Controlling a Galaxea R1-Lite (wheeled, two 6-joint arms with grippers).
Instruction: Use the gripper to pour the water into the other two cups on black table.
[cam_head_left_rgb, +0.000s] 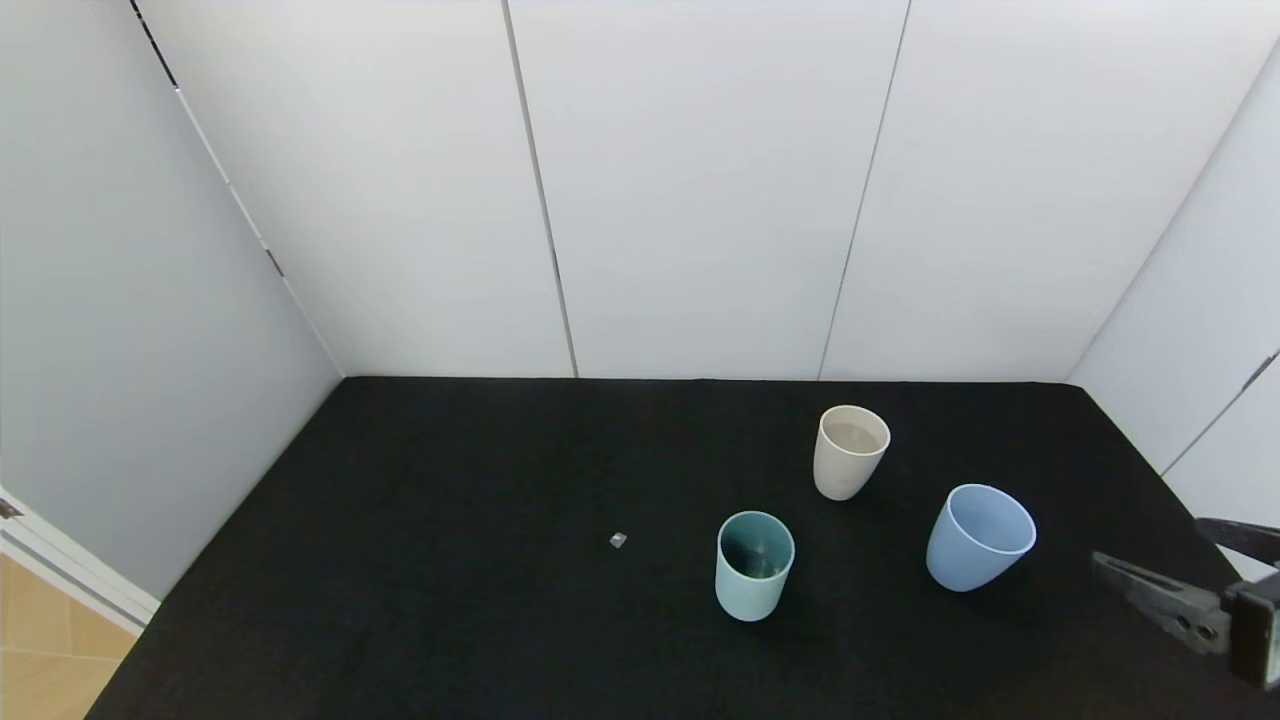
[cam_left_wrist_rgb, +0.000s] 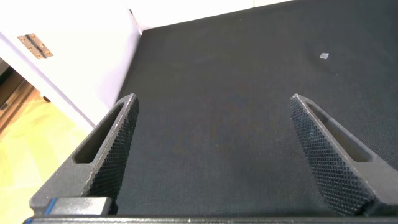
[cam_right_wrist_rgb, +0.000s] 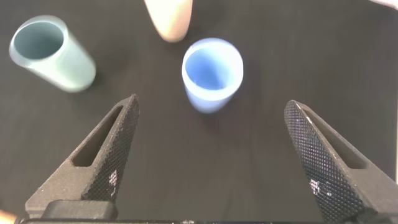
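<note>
Three cups stand upright on the black table (cam_head_left_rgb: 450, 560). The cream-beige cup (cam_head_left_rgb: 849, 451) is farthest back. The pale teal cup (cam_head_left_rgb: 754, 565) is nearer and to its left. The wider light blue cup (cam_head_left_rgb: 979, 536) stands at the right. My right gripper (cam_head_left_rgb: 1180, 570) is open and empty at the table's right edge, a short way right of the blue cup. In the right wrist view the gripper (cam_right_wrist_rgb: 211, 109) faces the blue cup (cam_right_wrist_rgb: 212, 73), with the teal cup (cam_right_wrist_rgb: 51, 53) and the beige cup (cam_right_wrist_rgb: 168, 17) beyond. My left gripper (cam_left_wrist_rgb: 214, 99) is open over bare table. No water is visible.
A small grey bit (cam_head_left_rgb: 617, 540) lies on the table left of the teal cup; it also shows in the left wrist view (cam_left_wrist_rgb: 324, 56). White wall panels (cam_head_left_rgb: 700, 180) close the back and sides. The table's left edge drops to a wooden floor (cam_head_left_rgb: 40, 650).
</note>
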